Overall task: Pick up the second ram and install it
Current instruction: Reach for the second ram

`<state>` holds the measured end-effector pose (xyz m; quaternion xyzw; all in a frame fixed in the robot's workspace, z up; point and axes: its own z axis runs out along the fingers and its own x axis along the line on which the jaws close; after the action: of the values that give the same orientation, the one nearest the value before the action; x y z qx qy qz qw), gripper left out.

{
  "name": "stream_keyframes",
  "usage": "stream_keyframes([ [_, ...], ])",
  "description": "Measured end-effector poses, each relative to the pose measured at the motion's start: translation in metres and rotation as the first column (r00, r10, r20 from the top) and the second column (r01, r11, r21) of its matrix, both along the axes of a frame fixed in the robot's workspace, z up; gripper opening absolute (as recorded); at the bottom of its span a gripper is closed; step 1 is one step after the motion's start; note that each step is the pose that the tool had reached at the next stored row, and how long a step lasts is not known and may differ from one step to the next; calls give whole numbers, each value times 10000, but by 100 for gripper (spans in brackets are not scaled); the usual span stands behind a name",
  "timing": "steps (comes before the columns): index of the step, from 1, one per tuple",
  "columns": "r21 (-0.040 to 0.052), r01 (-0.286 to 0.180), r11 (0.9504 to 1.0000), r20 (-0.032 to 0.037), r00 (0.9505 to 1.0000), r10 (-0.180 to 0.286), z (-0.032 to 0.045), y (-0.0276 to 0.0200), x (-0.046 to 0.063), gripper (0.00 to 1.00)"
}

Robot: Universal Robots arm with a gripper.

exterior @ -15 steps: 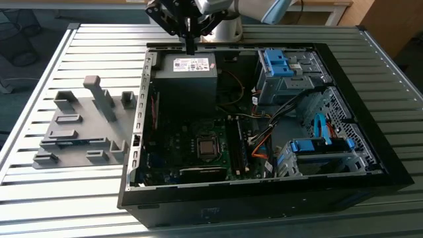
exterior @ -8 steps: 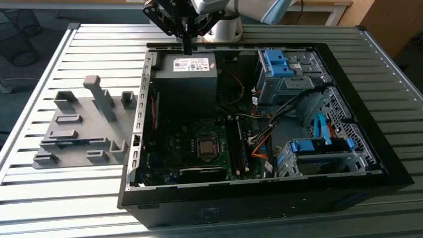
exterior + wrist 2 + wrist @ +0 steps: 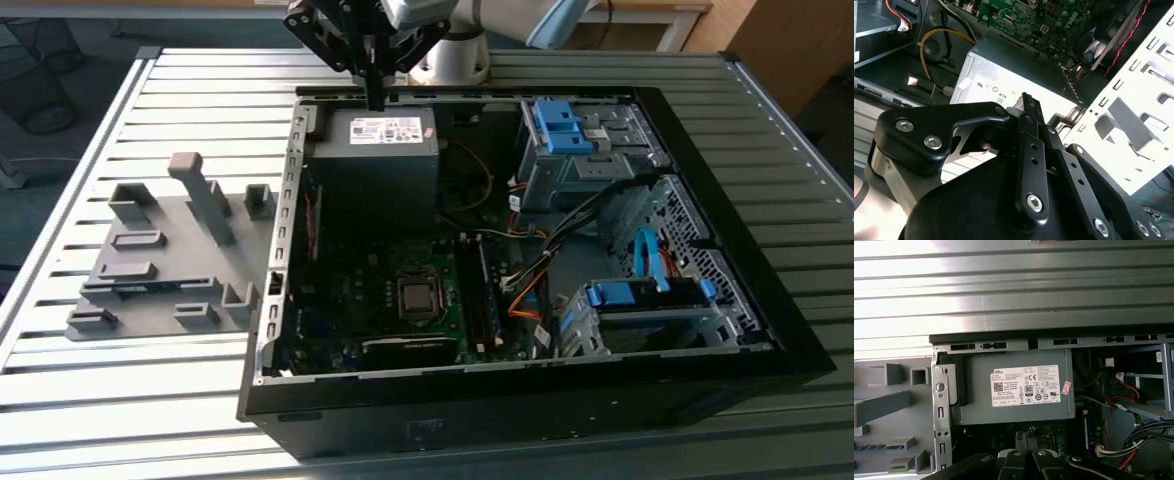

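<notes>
My gripper (image 3: pixel 375 103) hangs over the back edge of the open computer case (image 3: pixel 747 250), just above the power supply (image 3: pixel 380 135) with its pale sticker. Its black fingers (image 3: pixel 1026 117) stand pressed together and I see nothing between them. On the grey fixture plate (image 3: pixel 160 320), at the exterior view's left, a thin blue-green strip (image 3: pixel 138 288) lies in a slot; it looks like the second ram. The same slot appears as a dark strip (image 3: pixel 874 446) in the first wrist view. A darker green stick (image 3: pixel 473 300) stands in the motherboard's slots inside the case.
The case lies on a ribbed metal table (image 3: pixel 667 440). Grey blocks (image 3: pixel 200 195) rise from the fixture plate. Inside the case are blue drive brackets (image 3: pixel 561 125), a second drive cage (image 3: pixel 641 295) and loose cables (image 3: pixel 534 270). The arm's base (image 3: pixel 447 55) stands behind the case.
</notes>
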<state>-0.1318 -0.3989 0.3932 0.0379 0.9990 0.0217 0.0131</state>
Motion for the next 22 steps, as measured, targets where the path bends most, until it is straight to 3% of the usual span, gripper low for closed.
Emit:
stream_keyframes([
  [22, 1, 0, 10000, 0, 10000, 0, -6, 0, -63, 11],
])
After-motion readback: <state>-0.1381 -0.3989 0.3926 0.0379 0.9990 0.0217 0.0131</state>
